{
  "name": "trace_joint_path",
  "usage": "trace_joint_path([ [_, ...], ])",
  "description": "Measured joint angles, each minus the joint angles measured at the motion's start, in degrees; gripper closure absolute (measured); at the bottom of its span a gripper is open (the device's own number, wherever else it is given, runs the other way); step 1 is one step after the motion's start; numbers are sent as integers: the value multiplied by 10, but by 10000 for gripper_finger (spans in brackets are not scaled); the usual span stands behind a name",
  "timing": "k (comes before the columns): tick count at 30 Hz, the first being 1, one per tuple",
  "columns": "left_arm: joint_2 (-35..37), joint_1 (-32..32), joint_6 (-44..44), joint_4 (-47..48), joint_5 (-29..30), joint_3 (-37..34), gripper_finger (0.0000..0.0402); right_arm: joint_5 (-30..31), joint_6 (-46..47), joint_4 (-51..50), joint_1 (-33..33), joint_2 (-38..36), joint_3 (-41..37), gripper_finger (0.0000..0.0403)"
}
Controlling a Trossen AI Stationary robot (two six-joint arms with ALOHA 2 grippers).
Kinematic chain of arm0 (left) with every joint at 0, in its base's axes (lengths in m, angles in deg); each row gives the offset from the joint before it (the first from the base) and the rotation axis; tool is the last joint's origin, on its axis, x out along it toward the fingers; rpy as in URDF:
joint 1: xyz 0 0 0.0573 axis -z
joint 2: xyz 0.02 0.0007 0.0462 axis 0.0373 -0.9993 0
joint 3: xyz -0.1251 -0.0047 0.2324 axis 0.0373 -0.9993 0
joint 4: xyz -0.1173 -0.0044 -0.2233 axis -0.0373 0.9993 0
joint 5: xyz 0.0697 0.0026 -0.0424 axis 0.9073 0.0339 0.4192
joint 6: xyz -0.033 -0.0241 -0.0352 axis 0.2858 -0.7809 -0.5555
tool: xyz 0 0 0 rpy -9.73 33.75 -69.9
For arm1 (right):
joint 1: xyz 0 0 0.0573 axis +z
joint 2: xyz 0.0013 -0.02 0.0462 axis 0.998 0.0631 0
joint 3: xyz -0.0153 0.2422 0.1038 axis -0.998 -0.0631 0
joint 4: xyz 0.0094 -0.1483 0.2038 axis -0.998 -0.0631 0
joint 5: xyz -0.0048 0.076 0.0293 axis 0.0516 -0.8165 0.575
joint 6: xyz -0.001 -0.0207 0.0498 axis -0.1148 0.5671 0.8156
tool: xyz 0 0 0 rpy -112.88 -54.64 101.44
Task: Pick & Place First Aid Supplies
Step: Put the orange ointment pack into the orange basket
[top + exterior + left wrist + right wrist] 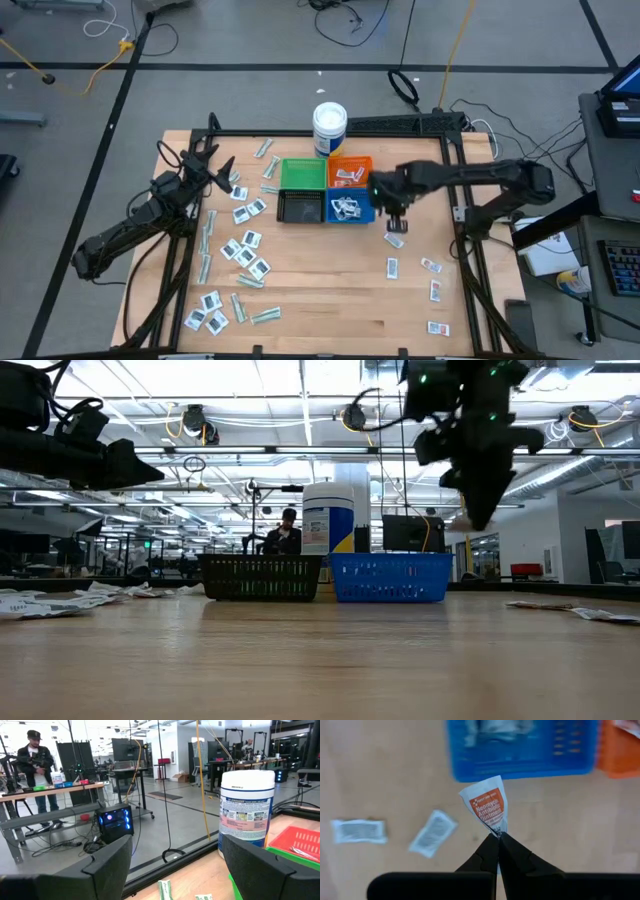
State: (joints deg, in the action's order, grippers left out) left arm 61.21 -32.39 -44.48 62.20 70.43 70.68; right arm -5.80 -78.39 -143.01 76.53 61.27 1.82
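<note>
A red-printed sachet [487, 807] is pinched by one corner in the closed right tool [498, 836], above the desk [330, 290] beside the blue bin [349, 209]. So slight a hold could slip, dropping it outside. The left tool [222, 172] waits open at the desk's left edge.

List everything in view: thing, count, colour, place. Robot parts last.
Held packet: one, white with orange print, pinched in the right jaws above the table near the blue bin.
Loose packets: dozens, white sachets and pale-green strips, mostly on the table's left side, a few at right.
Bins: four, green, orange, black, blue, clustered at table centre.
Tub: one, white with blue label, behind the bins.
Table: one, wooden.
Person: one, dark clothes, in the room beyond.
Left gripper: open, over the left packets.
Right gripper: shut on the held packet.
</note>
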Motion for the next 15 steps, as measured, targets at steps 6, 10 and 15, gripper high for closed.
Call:
trace_joint_path([
  [6, 0, 0, 0, 0, 0, 0, 94, 38, -23, 3, -73, 18, 0, 402],
  [10, 0, 0, 0, 0, 0, 0, 94, 43, -51, 17, -93, 36, 19, 402],
  [15, 0, 0, 0, 0, 0, 0, 94, 42, -70, 16, -104, 83, 85, 402],
])
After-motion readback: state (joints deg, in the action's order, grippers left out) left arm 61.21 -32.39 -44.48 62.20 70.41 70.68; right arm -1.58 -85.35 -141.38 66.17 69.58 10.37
